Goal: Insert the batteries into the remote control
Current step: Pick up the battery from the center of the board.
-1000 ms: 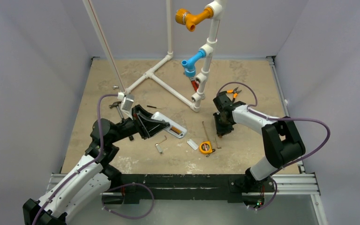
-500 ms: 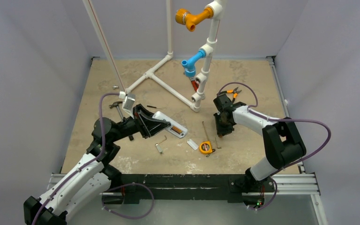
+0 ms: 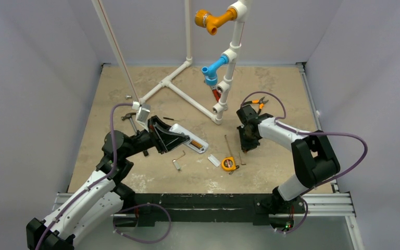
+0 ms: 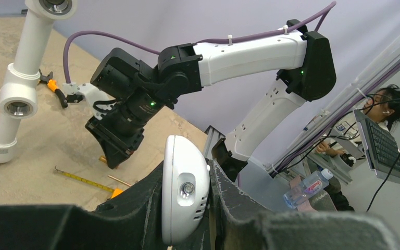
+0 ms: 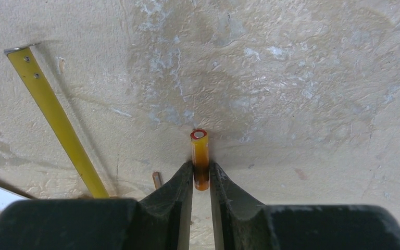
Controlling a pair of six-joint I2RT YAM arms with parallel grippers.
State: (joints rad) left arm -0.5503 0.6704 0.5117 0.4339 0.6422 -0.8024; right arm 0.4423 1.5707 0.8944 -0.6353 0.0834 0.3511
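My left gripper (image 3: 165, 136) is shut on the white remote control (image 3: 190, 140) and holds it high above the table. One orange battery (image 3: 195, 143) lies in the remote's open back. In the left wrist view the remote's rounded end (image 4: 185, 195) is clamped between my fingers (image 4: 239, 200). My right gripper (image 3: 247, 144) points down at the table. In the right wrist view it (image 5: 201, 169) is shut on the lower end of a second orange battery (image 5: 200, 151), whose red-ringed end sticks out ahead of the fingertips.
A yellow tape measure (image 3: 229, 164) with its blade (image 5: 57, 120) pulled out lies between the arms. A small white plate (image 3: 213, 160) and a bent key (image 3: 177, 159) lie near it. A white pipe frame (image 3: 187, 99) stands behind. Orange-handled pliers (image 3: 259, 102) lie beyond the right gripper.
The left arm has stayed still with the remote. The right gripper has stayed in place on the battery.
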